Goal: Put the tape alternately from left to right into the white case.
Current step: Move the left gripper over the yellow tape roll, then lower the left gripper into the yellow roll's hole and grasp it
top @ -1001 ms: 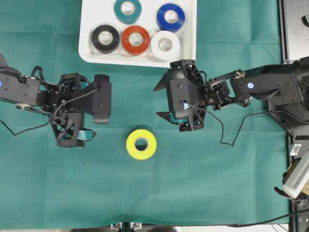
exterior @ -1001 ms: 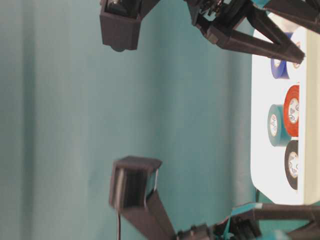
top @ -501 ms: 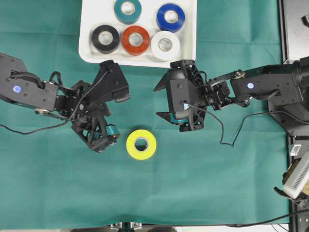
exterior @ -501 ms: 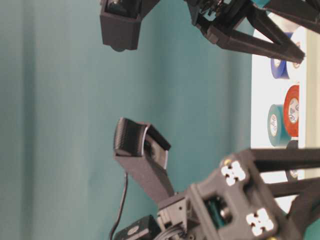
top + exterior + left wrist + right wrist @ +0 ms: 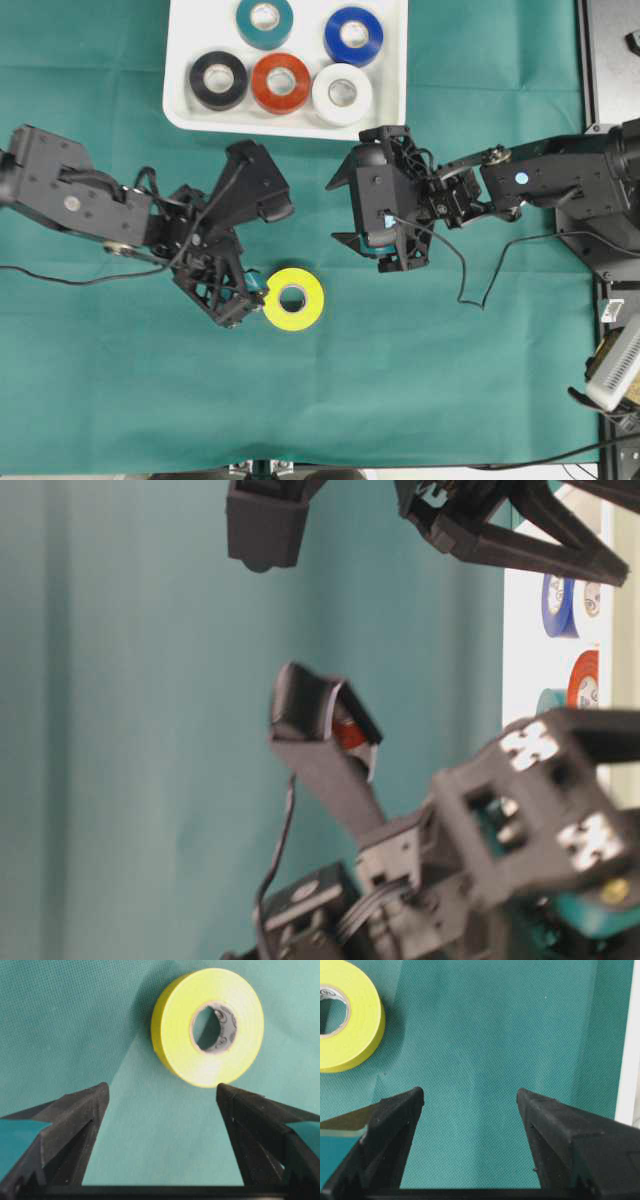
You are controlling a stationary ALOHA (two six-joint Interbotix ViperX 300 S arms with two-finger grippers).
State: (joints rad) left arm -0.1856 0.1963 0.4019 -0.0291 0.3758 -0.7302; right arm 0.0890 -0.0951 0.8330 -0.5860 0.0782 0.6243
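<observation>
One yellow tape (image 5: 293,300) lies flat on the green cloth, outside the white case (image 5: 305,22). My left gripper (image 5: 262,250) is open just left of it and holds nothing. In the left wrist view the yellow tape (image 5: 175,1040) lies just ahead of the left gripper (image 5: 162,1090), close to the right fingertip. The case holds teal (image 5: 265,20), blue (image 5: 353,36), black (image 5: 219,80), orange-red (image 5: 281,83) and white (image 5: 342,93) rolls. My right gripper (image 5: 335,210) hangs open and empty below the case's front rim. In the right wrist view the yellow tape (image 5: 355,1025) is at the upper left of the right gripper (image 5: 470,1092).
Green cloth (image 5: 450,380) covers the table. A black cable (image 5: 470,290) loops from the right arm onto the cloth. A black stand and small devices (image 5: 615,370) line the right edge. The case's edge (image 5: 627,1060) shows at the right of the right wrist view.
My left arm has swung right and turned, bringing its open gripper from the left side up to the yellow tape. The right gripper has barely shifted.
</observation>
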